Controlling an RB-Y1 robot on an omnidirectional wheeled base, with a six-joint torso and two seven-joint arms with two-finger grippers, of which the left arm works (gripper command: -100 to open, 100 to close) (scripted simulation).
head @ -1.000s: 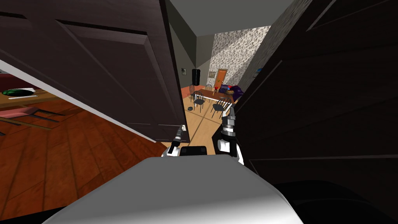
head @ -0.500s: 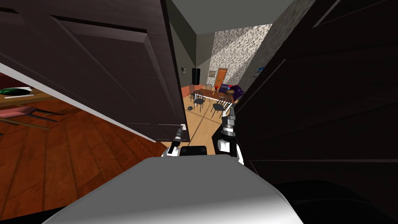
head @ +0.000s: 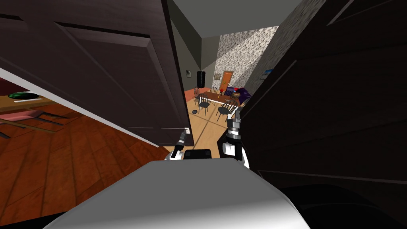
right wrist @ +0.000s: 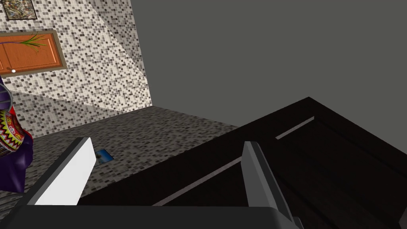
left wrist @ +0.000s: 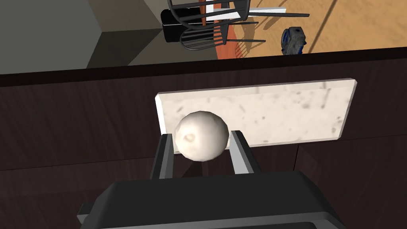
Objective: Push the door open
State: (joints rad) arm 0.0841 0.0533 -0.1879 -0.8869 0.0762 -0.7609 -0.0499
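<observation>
1. so the door is the dark panelled one on my left; it stands ajar, and its tall free edge runs up from the floor and faces the gap toward a far room with a dining table and chairs
2. left gripper is low down at that free edge; its fingers are clamped on a round white knob, one on each side, both touching it
3. the knob sits at one end of a pale marbled plate; the plate's long side runs along the door's edge; the knob sticks straight out of the door face toward the gripper's body
4. right gripper is raised just beside a second dark door on my right; its fingers are spread wide with nothing between them
5. reddish wood floor off to my left, on this side of the door; lighter tan floor through the gap
</observation>
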